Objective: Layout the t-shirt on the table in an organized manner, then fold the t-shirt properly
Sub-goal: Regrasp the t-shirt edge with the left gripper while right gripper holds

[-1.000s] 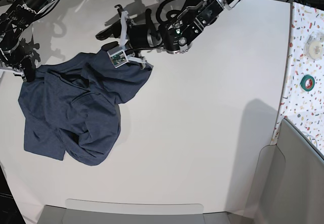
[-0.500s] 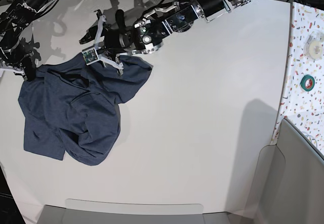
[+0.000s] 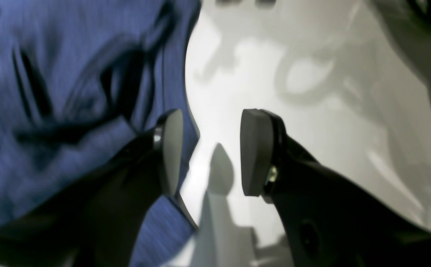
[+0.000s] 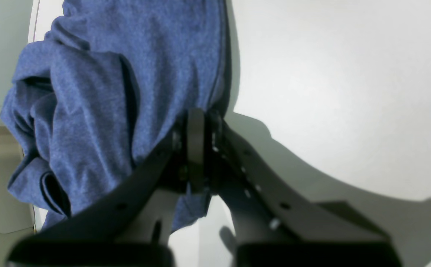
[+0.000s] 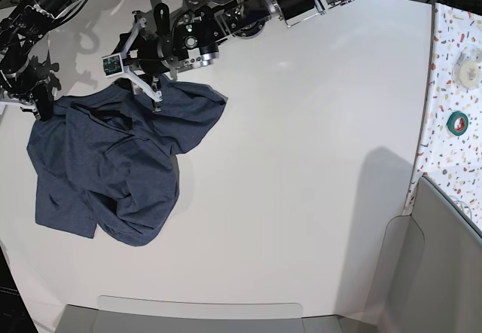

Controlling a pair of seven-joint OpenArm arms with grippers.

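While the t-shirt (image 5: 113, 167) lies in a crumpled heap on the left part of the white worktop (image 5: 301, 160), no folding has begun. Nearest the front edge, the cloth bulges in a rounded lump with a flap doubled over it. No sleeves or neck can be picked out, so the spreading step is far from done.

Farther back, the right tool (image 4: 196, 148) is pressed together on the shirt's edge near the far left side, pinching a bit of cloth.

Farther back again, the left tool (image 3: 208, 148) hangs over the shirt's far edge with its two pads apart and nothing between them. One pad sits above the cloth, the other above bare worktop.

Everything is left: pull it flat, smooth it, then fold.
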